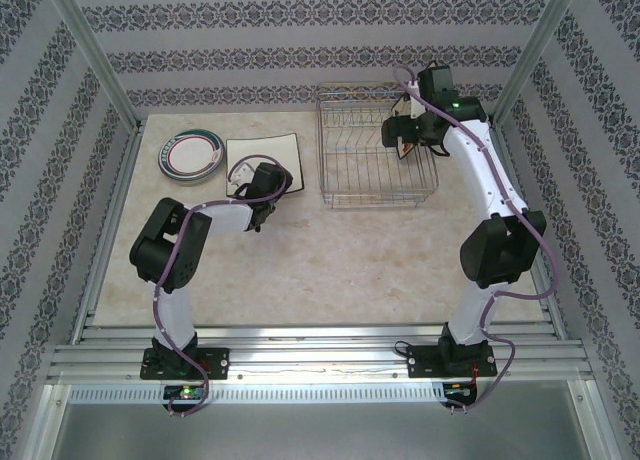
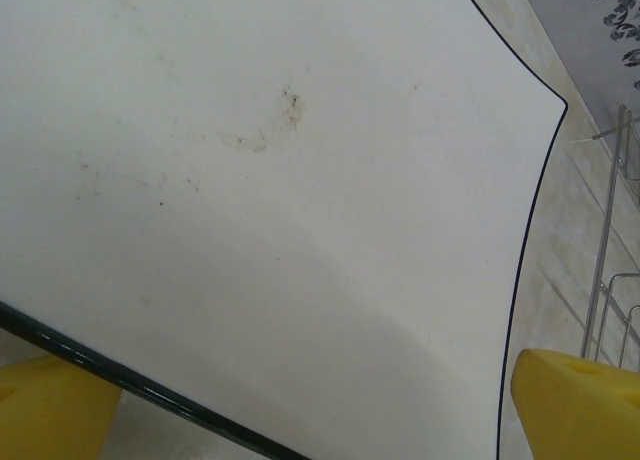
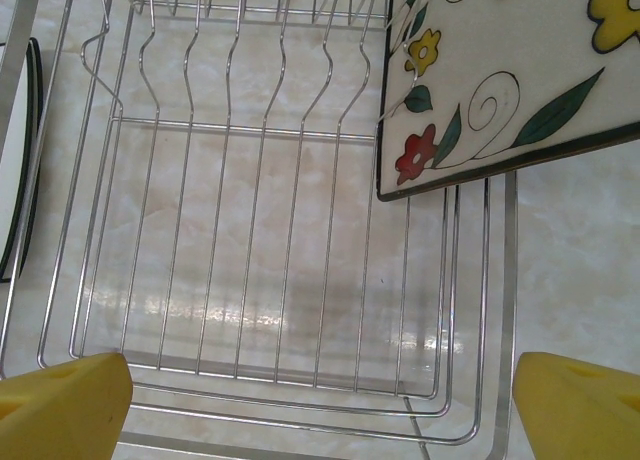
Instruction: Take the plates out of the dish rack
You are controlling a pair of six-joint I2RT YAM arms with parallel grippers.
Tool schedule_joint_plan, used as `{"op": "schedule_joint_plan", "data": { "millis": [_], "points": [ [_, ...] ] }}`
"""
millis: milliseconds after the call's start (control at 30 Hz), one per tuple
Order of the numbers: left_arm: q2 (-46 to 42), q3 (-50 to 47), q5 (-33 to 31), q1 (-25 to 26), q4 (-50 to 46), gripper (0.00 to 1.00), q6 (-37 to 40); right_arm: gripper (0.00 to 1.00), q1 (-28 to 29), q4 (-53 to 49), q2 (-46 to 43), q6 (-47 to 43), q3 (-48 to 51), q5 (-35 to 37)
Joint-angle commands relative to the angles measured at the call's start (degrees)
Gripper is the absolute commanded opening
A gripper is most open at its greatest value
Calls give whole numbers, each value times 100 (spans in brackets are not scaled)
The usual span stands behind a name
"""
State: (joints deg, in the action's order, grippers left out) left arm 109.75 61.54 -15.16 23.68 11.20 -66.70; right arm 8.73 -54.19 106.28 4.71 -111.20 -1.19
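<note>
- The left jaws stand apart, with nothing clamped between them. Their yellow pads (image 2: pixel 50 415) sit at the two lower corners of the left wrist view.
- Ahead of and below them a square plate (image 2: pixel 280 200), cream with a thin dark rim, lies flat on the desk (image 1: pixel 330 260). Its near edge runs slantwise just ahead of the left pad, and one corner reaches out beyond the right pad.
- Right of that corner is a strip of bare desk, then the side wires of the dish rack (image 1: pixel 375 150).
- Left of the left jaws, a stack of round plates (image 1: pixel 190 155) sits just beside the square plate. I cannot tell whether they touch.
- The right jaws are apart too and grip nothing, hovering over the rack's floor wires with one pad (image 3: pixel 580 410) low on each side.
- Ahead and to the right of them a flowered plate (image 3: pixel 500 70) stands tilted at the rack's right side. Its dark lower edge crosses the right rail.
- Between the right jaws and the upright divider wires (image 3: pixel 230 50) the wire floor lies open.
</note>
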Motion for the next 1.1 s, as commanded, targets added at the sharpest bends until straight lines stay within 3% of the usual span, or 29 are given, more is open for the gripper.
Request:
{"op": "schedule_joint_plan", "data": {
  "millis": [0, 367, 500, 633, 800, 867, 1067],
  "points": [
    [-319, 69, -43, 132, -206, 100, 442, 98, -56, -55, -195, 24, -20, -90],
    [-1701, 287, -26, 171, -2148, 100, 3066, 98, -244, -306, -113, -106, -585, -27],
    [-2038, 1238, 830, -261, -3653, 100, 4393, 98, -446, -536, 174, -137, -1119, 104],
    [-1616, 2859, 1457, -834, -5615, 99, 5368, 98, -615, -800, 712, -146, -1981, 322],
    [-576, 4414, 2381, -1433, -6720, 100, 5878, 98, -731, -1276, 1877, -171, -3792, 767],
    [-153, 4989, 2520, -1520, -7022, 100, 6005, 98, -775, -1254, 2307, -151, -4390, 940],
    [1049, 6753, 2404, -1604, -7994, 100, 6215, 98, -929, -569, 2949, -71, -4774, 927]
  ]
}}
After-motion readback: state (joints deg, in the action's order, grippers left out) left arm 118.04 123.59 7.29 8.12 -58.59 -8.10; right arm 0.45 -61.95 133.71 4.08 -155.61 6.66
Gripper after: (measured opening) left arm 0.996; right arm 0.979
